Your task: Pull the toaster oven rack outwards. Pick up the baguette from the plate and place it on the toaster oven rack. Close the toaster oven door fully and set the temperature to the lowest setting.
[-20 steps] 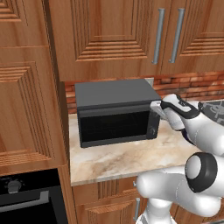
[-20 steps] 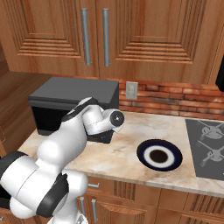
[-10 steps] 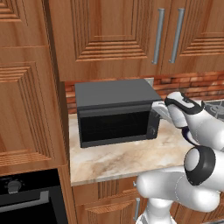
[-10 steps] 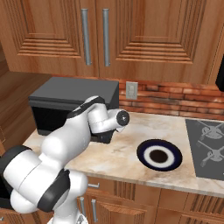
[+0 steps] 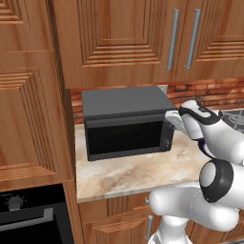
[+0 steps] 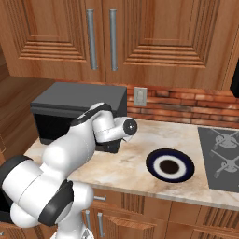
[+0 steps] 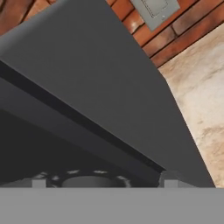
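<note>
A marble counter [image 5: 124, 174] under wooden cabinets [image 5: 119, 38] bears the toaster oven [image 5: 125, 121].

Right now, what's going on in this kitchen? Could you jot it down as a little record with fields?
toaster oven: dark grey box on the marble counter, against the brick wall
toaster oven door: closed
plate: on the counter right of the toaster oven, no bread on it
hand: at the toaster oven's upper right front corner, by the control strip
stovetop: right end of counter
</note>
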Available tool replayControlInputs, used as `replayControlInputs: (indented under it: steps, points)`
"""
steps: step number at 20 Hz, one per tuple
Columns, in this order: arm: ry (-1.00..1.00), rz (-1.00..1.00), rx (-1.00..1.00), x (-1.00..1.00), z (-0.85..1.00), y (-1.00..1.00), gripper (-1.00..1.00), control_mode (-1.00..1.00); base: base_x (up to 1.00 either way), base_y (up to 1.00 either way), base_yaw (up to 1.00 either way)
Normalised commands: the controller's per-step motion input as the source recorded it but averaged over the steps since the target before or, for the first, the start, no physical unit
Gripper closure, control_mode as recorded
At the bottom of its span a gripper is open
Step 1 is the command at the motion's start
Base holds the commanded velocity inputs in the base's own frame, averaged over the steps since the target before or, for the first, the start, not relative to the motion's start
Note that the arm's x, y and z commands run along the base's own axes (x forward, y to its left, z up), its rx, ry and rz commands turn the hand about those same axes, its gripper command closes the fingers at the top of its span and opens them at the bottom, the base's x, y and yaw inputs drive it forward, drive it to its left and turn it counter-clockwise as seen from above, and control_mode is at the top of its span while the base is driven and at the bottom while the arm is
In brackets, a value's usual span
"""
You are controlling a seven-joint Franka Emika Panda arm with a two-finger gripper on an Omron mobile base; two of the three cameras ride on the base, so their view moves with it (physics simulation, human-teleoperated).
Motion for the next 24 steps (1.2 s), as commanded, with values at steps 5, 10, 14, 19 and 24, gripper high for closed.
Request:
replayControlInputs:
  steps: [5, 10, 14, 19, 24]
  points:
    - [0.00, 0.00, 0.00, 0.21, 0.00, 0.00, -1.00, -1.00, 0.00, 0.00, 0.00]
    - [0.00, 0.00, 0.00, 0.20, 0.00, 0.00, -1.00, -1.00, 0.00, 0.00, 0.00]
    - [0.00, 0.00, -0.01, 0.19, 0.00, 0.00, -1.00, -1.00, 0.00, 0.00, 0.00]
    - [0.00, 0.04, -0.04, 0.20, 0.00, 0.00, -1.00, -1.00, 0.00, 0.00, 0.00]
    - [0.00, 0.04, -0.03, 0.19, 0.00, 0.00, -1.00, -1.00, 0.00, 0.00, 0.00]
